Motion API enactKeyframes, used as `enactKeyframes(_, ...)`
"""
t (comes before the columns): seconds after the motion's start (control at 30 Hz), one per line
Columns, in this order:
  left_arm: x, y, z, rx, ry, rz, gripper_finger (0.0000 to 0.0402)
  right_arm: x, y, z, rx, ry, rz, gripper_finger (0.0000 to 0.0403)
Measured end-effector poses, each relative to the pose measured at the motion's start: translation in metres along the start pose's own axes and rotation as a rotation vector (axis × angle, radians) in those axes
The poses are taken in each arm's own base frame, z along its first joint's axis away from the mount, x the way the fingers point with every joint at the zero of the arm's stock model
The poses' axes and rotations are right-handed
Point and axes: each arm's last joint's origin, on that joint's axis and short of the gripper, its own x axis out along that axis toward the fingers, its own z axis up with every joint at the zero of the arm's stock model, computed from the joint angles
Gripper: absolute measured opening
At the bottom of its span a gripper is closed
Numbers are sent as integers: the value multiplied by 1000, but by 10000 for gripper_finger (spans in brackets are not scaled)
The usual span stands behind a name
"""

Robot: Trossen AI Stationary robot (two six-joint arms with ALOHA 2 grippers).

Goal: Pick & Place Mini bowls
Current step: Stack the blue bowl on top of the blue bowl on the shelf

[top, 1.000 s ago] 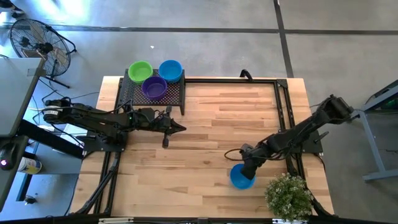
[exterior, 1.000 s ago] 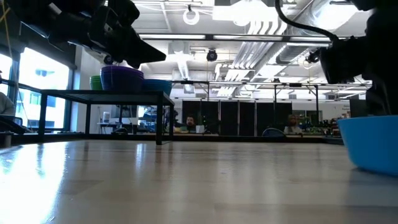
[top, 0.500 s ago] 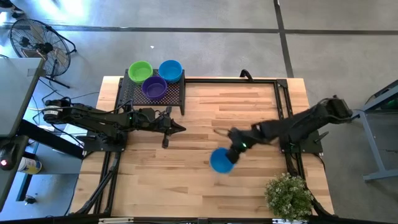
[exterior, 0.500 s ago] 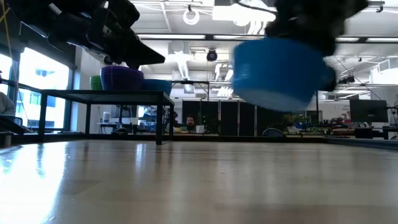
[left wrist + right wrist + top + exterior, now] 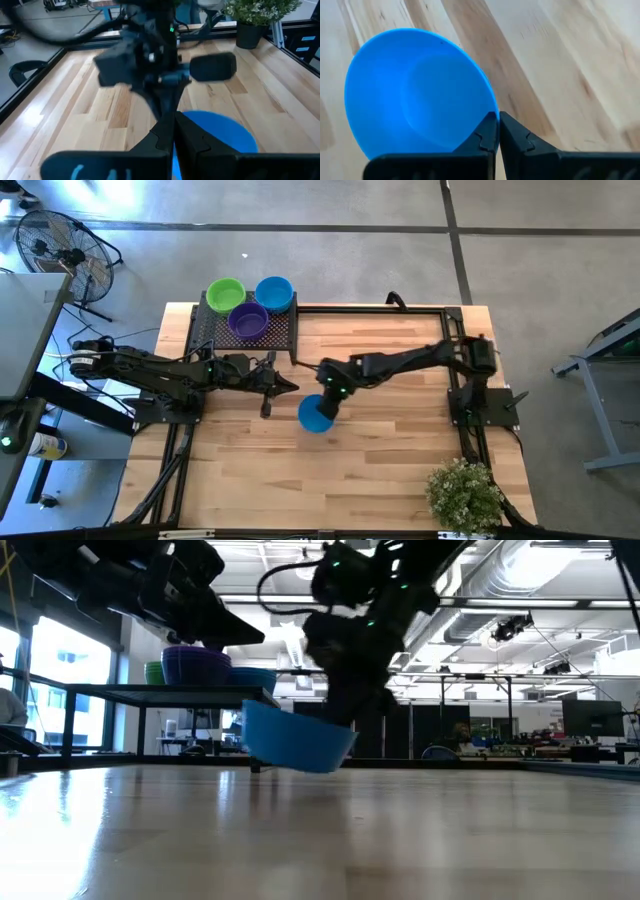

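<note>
Potted plant [image 5: 463,492]: near right corner of the wooden table [image 5: 400,460], well apart from both arms.
Near half of table: bare planks from the near edge up to the arms, wide open for travel.
Carried blue bowl [image 5: 316,414]: at mid-table, slightly left of centre, tilted; the low view shows it hanging just above the tabletop [image 5: 300,830], clear of the wood.
Right gripper [image 5: 327,398]: reaches from the right side across the table's middle; its fingers [image 5: 490,132] are pinched tight on the rim of the carried blue bowl, which hangs just near and left of the wrist.
Left gripper [image 5: 291,386]: just left of the carried bowl, near but not touching it; fingers [image 5: 170,135] pressed together on nothing, pointing right toward the right arm.
Gap between arms: narrow, the two tips close beside each other at mid-table.
Black frame rails [image 5: 455,350]: run along the far edge and the right side of the table, bounding the open wood there.
Black mesh rack [image 5: 215,330]: far left corner, raised on legs, just beyond the left gripper.
Purple bowl [image 5: 247,322]: on the rack's near part, touching the two behind it.
Green bowl [image 5: 226,293]: rack's far left.
Second blue bowl [image 5: 274,292]: rack's far right, beside the green one.
Rack room: free mesh remains on the near left and near right.
Floor fan [image 5: 60,255]: off the table, far left.
</note>
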Motion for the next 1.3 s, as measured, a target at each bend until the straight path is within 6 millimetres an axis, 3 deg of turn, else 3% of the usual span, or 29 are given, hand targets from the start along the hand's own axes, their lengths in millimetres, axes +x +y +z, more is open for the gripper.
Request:
enactKeyframes(0.23,0,0,-2,-1,24,0,5,16,5,15,-74,-46,-3,14)
enactKeyframes(0.43,0,0,-3,4,31,3,5,16,7,18,-124,-91,-12,57)
enactKeyframes(0.57,0,0,-3,4,31,2,5,7,13,15,-246,-90,-23,89)
enactKeyframes(0.67,0,0,-4,2,39,2,5,-9,22,13,-343,-125,-95,86)
enactKeyframes(0.77,0,0,-4,-1,42,1,5,-27,25,2,-449,-172,-138,53)
enactKeyframes(0.9,0,-1,-5,-5,49,-12,5,-44,15,-23,-463,-327,-72,6)
enactKeyframes(1.1,0,1,-3,-64,53,23,5,-57,-17,-67,-463,-579,48,22)
enactKeyframes(1.3,2,3,7,-109,139,59,5,-67,-42,-102,-464,-730,80,5)
